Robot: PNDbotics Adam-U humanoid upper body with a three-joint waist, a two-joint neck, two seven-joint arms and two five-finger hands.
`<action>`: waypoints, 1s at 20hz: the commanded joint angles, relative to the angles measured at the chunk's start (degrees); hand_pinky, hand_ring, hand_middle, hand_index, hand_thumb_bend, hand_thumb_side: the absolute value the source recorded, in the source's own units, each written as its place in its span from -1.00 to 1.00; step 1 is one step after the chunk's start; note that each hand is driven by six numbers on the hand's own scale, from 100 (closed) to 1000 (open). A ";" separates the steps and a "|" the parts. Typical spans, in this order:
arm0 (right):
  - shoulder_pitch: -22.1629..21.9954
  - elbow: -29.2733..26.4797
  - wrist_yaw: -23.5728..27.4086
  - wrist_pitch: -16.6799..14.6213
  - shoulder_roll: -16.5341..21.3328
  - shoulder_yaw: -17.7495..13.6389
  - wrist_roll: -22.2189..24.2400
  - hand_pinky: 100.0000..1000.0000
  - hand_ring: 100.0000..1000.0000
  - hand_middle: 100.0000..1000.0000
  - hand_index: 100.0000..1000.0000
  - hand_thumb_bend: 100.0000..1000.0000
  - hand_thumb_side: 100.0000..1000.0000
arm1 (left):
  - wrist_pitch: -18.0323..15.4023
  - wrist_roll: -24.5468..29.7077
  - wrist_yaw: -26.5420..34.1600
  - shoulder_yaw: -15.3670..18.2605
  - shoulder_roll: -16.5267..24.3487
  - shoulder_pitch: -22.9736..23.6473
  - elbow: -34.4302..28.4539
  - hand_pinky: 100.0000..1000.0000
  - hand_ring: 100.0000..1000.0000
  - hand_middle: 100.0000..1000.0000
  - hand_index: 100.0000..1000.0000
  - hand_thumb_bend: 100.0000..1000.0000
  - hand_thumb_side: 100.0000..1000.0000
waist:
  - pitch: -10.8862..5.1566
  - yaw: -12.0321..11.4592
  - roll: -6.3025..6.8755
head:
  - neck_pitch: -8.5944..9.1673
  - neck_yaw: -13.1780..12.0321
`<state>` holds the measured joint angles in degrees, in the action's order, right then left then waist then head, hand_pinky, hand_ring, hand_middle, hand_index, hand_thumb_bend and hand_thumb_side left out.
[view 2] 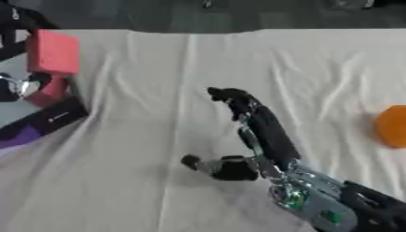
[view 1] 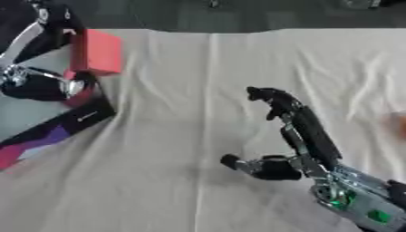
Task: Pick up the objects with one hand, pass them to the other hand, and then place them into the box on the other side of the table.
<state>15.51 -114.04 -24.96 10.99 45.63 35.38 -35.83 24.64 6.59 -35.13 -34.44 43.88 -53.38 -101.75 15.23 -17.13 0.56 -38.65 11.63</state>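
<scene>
- In the foreground, I am holding the right hand (view 1: 293, 136) above the white tablecloth (view 1: 174, 149), fingers stretched out toward the far side and thumb spread to the left; it is holding nothing.
- Off to its right, an orange object (view 2: 392, 126) is lying on the cloth at the edge of the right eye view, well apart from that hand and untouched.
- Further back on the left, I am holding the left hand (view 1: 44, 84) over the box (view 1: 75, 122), a dark-walled container with purple and pink markings sitting at the left edge of the table.
- A red block (view 1: 97, 52) is held in that hand, in the air over the box.
- By my reading, I am in the placing step for the red block, with the handover apparently done.
- Next, I judge, the left hand needs to leave the block settled inside the box walls, while the right hand swings rightward to fetch the orange object.
</scene>
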 commanded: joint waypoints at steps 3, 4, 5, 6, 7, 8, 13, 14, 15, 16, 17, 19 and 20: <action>0.01 -0.55 -0.60 -0.04 0.72 -0.66 -0.69 -0.13 0.66 0.38 0.76 0.38 -0.24 | 0.71 -1.74 -0.84 2.60 2.44 0.54 2.41 0.36 -0.05 -0.47 -0.30 -0.19 -1.00 | -0.88 0.23 -0.39 | 1.24 -2.23; 0.00 -0.55 -0.62 -0.06 0.71 -0.68 -0.78 -0.13 0.66 0.38 0.76 0.38 -0.24 | 0.79 -2.06 -1.07 2.87 2.48 0.73 3.09 0.36 -0.05 -0.47 -0.30 -0.18 -1.00 | -0.85 0.26 -0.44 | 1.36 -2.58; -0.01 -0.55 -0.64 -0.07 0.75 -0.72 -0.91 -0.12 0.66 0.38 0.76 0.38 -0.24 | 0.86 -2.42 -1.30 3.16 2.49 0.93 3.88 0.36 -0.05 -0.47 -0.30 -0.18 -1.00 | -0.82 0.30 -0.50 | 1.47 -2.95; -0.05 -0.55 -0.69 -0.10 0.82 -0.77 -1.05 -0.12 0.66 0.38 0.76 0.38 -0.24 | 0.91 -2.81 -1.54 3.45 2.47 1.17 4.68 0.36 -0.05 -0.47 -0.30 -0.18 -1.00 | -0.79 0.33 -0.55 | 1.57 -3.29; -0.15 -0.55 -0.79 -0.12 0.86 -0.80 -1.19 -0.12 0.66 0.38 0.76 0.38 -0.24 | 0.92 -3.26 -1.81 3.76 2.47 1.45 5.48 0.35 -0.04 -0.46 -0.29 -0.17 -1.00 | -0.77 0.38 -0.61 | 1.65 -3.58; -0.26 -0.55 -0.90 -0.14 0.86 -0.83 -1.34 -0.12 0.66 0.38 0.76 0.38 -0.24 | 0.92 -3.71 -2.17 4.03 2.46 1.74 6.40 0.35 -0.04 -0.46 -0.29 -0.16 -1.00 | -0.74 0.42 -0.68 | 1.72 -3.79; -0.50 -0.55 -0.96 -0.10 0.51 -0.91 -1.86 -0.12 0.66 0.38 0.76 0.38 -0.23 | 0.10 -5.37 -4.10 4.83 1.76 2.33 11.57 0.34 -0.03 -0.45 -0.28 -0.13 -1.00 | -0.72 0.63 -1.04 | 1.89 -4.42; -0.54 -0.55 -1.03 -0.06 0.44 -0.87 -1.90 -0.12 0.66 0.38 0.76 0.38 -0.23 | -0.14 -5.61 -4.35 4.93 1.65 2.37 12.28 0.34 -0.02 -0.44 -0.27 -0.11 -1.00 | -0.70 0.66 -1.09 | 1.91 -4.52; -0.59 -0.55 -1.13 -0.01 0.38 -0.82 -1.93 -0.12 0.66 0.38 0.76 0.38 -0.23 | -0.39 -5.80 -4.59 5.02 1.57 2.39 12.87 0.34 -0.01 -0.43 -0.26 -0.08 -1.00 | -0.69 0.68 -1.12 | 1.90 -4.59; -0.62 -0.55 -1.21 0.06 0.34 -0.76 -1.96 -0.12 0.66 0.38 0.76 0.38 -0.23 | -0.60 -5.88 -4.96 5.09 1.50 2.38 13.51 0.33 0.00 -0.42 -0.24 -0.06 -1.00 | -0.66 0.69 -1.14 | 1.87 -4.67; -0.64 -0.55 -1.27 0.13 0.30 -0.70 -1.97 -0.12 0.66 0.38 0.76 0.38 -0.23 | -0.79 -5.88 -5.41 5.17 1.37 2.33 14.21 0.33 0.01 -0.40 -0.22 -0.04 -1.00 | -0.64 0.70 -1.15 | 1.85 -4.72; -0.68 -0.55 -1.37 0.24 0.22 -0.57 -1.98 -0.12 0.66 0.38 0.76 0.38 -0.23 | -1.17 -5.75 -6.30 5.35 1.09 2.23 15.44 0.33 0.04 -0.37 -0.18 0.00 -1.00 | -0.59 0.71 -1.17 | 1.82 -4.69; -0.71 -0.55 -1.39 0.30 0.16 -0.52 -1.97 -0.12 0.66 0.38 0.76 0.37 -0.23 | -1.39 -5.43 -6.74 5.38 0.99 2.19 15.94 0.32 0.07 -0.34 -0.14 0.05 -1.00 | -0.57 0.71 -1.17 | 1.84 -4.66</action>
<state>14.57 -114.04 -25.94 11.19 45.24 35.11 -37.66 23.60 1.17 -41.19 -30.24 43.97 -50.33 -86.15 15.23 -16.46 0.07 -37.54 7.19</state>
